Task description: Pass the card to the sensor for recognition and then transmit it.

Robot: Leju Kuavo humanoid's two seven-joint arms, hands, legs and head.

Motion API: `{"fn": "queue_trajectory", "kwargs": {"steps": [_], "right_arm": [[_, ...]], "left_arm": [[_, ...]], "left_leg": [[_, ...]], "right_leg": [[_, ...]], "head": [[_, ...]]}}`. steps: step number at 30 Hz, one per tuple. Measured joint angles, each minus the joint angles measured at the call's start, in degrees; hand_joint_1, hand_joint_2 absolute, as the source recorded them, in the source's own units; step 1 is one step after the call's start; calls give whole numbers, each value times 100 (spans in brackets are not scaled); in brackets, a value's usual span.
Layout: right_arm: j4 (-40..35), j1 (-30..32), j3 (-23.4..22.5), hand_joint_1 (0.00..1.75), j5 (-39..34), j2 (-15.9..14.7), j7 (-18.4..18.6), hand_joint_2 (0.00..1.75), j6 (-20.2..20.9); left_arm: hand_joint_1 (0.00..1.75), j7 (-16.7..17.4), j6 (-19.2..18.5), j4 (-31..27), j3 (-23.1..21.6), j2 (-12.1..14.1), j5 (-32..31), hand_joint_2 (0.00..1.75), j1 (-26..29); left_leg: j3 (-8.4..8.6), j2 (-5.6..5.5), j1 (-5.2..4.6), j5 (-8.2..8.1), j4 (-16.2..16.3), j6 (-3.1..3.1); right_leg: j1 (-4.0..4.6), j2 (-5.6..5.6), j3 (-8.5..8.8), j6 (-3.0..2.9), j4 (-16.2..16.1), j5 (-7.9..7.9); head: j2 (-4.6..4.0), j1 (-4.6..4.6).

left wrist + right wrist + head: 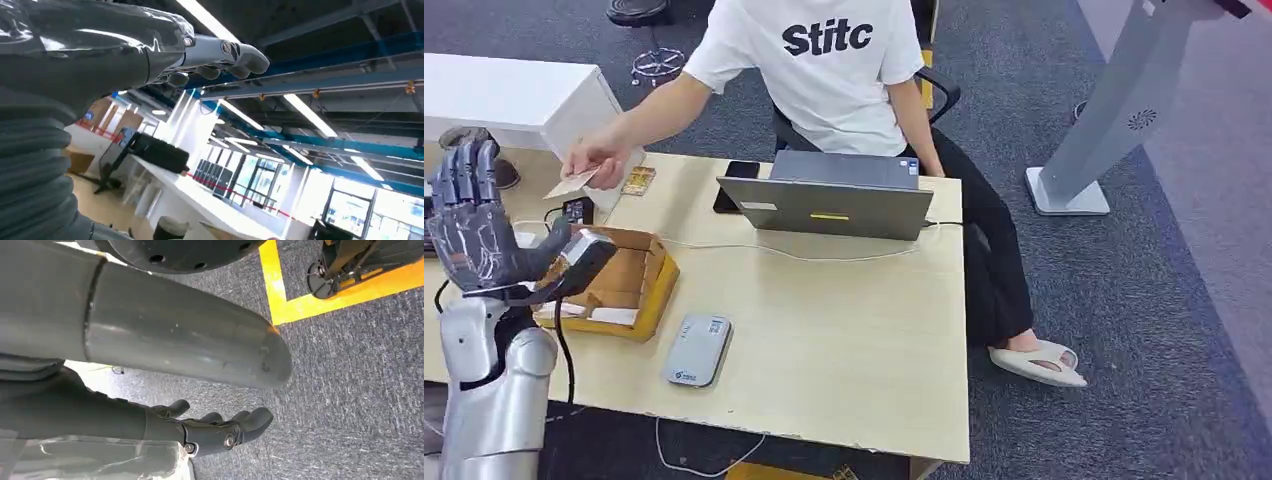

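Observation:
A person seated at the far side of the desk holds a tan card (573,183) in an outstretched hand, just beyond my raised left hand (474,225). My left hand stands upright with its fingers apart and nothing in it; in the left wrist view the left hand (210,57) points up toward the ceiling. A flat grey-white card sensor (697,349) lies near the desk's front edge, to the right of my left arm. My right hand (210,430) hangs over the carpet with loosely bent fingers and holds nothing.
A cardboard box (649,290) sits right beside my left hand. A grey laptop (829,205) and a black phone (734,185) lie at the desk's far side. A white cabinet (514,100) stands far left.

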Motion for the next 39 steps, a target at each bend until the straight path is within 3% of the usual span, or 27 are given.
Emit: {"fn": "queue_trajectory", "kwargs": {"steps": [6, 7, 18, 19, 27, 39], "right_arm": [[0, 1, 46, 0, 123, -2, 103, 0, 7], [0, 3, 57, 0, 123, -2, 120, 175, 7], [0, 33, 182, 0, 219, 0, 131, 175, 2], [0, 35, 182, 0, 219, 0, 131, 175, 2], [2, 62, 182, 0, 212, 0, 164, 175, 9], [0, 119, 188, 0, 324, 0, 168, 175, 26]], "left_arm": [[0, 276, -22, 245, -503, -2, -455, 175, -355], [0, 317, -28, 287, -555, -7, -493, 175, -400], [2, 462, -85, 542, -813, -11, -374, 175, -547], [175, 462, -85, 549, -815, -11, -374, 175, -547], [175, 459, -101, 558, -883, -22, -180, 175, -397], [175, 357, -575, 230, -972, -2, -53, 175, -93]], "left_leg": [[0, 0, 1, 0, -1, -1], [0, 0, 1, 0, -1, -1], [-3, 5, 0, 0, -1, -1], [-4, 5, 0, 0, -1, -1], [-6, 5, 0, 0, -1, -1], [-8, 6, 0, 0, -2, -1]], "right_leg": [[0, 0, -1, 0, 0, 0], [0, 0, -2, 0, 0, 0], [0, 6, -4, 0, 0, 0], [0, 6, -5, 0, 0, 0], [0, 5, -6, 0, 0, 0], [0, 6, -7, 0, 0, 0]], "head": [[0, 0], [0, 0], [0, 0], [0, 0], [0, 2], [0, 0]]}}
